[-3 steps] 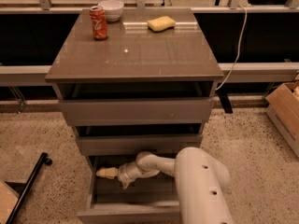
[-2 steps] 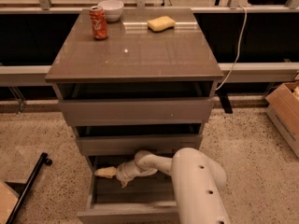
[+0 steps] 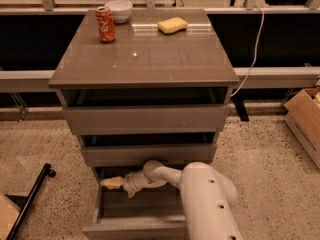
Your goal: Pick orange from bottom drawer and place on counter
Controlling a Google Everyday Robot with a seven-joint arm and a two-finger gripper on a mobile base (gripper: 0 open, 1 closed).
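The bottom drawer (image 3: 135, 231) is pulled out below the two drawers above it. My gripper (image 3: 112, 183) is inside it near the back left corner, pointing left, with the white arm (image 3: 205, 194) reaching in from the front right. The orange is not in view; the arm and the drawer above hide part of the drawer's inside. The glossy grey-brown counter (image 3: 150, 64) tops the cabinet, well above the gripper.
On the counter's far edge stand a red soda can (image 3: 105, 24), a white bowl (image 3: 119, 9) and a yellow sponge (image 3: 172, 25). A cardboard box (image 3: 305, 119) sits on the floor at right. A black bar (image 3: 30, 199) lies at lower left. A white cable (image 3: 255, 44) hangs behind.
The arm's thick link has edged slightly left. The gripper stays at nearly the same spot in the drawer's back left.
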